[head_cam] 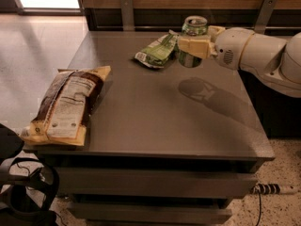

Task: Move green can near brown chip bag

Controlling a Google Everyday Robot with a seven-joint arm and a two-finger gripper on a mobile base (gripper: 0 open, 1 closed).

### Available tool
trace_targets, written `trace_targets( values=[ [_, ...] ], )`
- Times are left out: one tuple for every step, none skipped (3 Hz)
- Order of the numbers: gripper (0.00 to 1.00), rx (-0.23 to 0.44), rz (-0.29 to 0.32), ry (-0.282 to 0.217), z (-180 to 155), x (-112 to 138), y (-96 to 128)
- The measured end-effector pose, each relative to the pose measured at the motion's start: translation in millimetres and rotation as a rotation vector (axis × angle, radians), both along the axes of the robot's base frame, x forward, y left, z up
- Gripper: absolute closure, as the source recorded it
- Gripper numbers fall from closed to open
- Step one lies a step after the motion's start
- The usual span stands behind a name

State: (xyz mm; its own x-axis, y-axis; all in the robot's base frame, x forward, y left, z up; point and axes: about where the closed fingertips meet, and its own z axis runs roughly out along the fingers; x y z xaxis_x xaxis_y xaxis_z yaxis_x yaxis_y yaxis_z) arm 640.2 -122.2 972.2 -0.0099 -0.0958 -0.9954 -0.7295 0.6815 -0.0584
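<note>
- The gripper (194,46) is clamped around the can (194,27), held above the table (155,131).
- The brown bag (66,105) lies well apart, at the table's left edge.

White rounded arm (263,55) segs, small perforated grille (229,56) nr wrist, tan flat-fingered gripper (192,41) above table (155,121) rear
</note>
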Motion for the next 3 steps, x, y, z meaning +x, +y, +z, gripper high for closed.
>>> trace_targets(
  values=[
    [1.0,0.0,0.045,0.014,-2,-26,27],
    [1.0,-0.01,0.128,0.005,-8,-45,51],
    [1.0,0.022,0.273,0.005,-18,-76,86]
  ],
)
